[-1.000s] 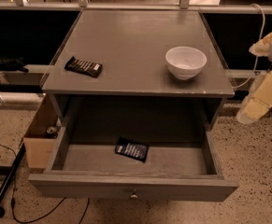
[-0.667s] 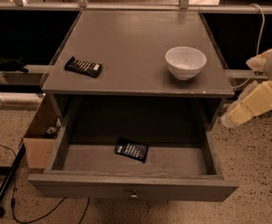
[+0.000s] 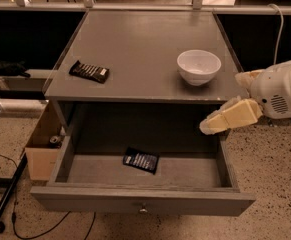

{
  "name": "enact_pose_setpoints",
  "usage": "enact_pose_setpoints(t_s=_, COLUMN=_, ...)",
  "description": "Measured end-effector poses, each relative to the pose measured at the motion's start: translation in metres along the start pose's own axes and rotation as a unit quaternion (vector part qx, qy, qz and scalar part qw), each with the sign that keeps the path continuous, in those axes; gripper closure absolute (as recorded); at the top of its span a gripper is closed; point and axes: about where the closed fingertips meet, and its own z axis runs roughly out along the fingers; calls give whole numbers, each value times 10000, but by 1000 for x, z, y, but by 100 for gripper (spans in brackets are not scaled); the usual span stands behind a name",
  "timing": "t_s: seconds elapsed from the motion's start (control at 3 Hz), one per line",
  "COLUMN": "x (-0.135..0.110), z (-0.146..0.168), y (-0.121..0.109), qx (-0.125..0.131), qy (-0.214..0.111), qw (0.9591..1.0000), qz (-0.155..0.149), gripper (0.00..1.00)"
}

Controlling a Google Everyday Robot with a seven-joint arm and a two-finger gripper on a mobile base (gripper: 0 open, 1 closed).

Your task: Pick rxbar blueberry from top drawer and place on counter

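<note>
Navy-wrapped rxbar blueberry (image 3: 141,160) lies lower-centre in the open top drawer (image 3: 185,202); the cream gripper (image 3: 226,105) hovers centre-right, spread wide, empty.

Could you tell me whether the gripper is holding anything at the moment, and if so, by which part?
Nothing is held. The gripper hangs at the right side of the top drawer, apart from the rxbar blueberry, which lies flat on the drawer floor.

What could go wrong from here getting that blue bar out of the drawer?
The tool, at the top drawer's right wall just below the counter edge, could clip that wall going in. The white bowl near that counter corner could get knocked as the rxbar blueberry comes up.
</note>
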Motion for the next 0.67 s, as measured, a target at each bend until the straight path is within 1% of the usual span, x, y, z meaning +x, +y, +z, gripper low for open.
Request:
enact_pose_setpoints(t_s=0.33, x=3, z=5, y=2, qx=-8, qy=23, qw=10000, qz=-3, gripper=0)
enact_pose_setpoints(t_s=0.67, x=15, z=25, y=9, qx=-38, qy=121, qw=9999, qz=-12, gripper=0)
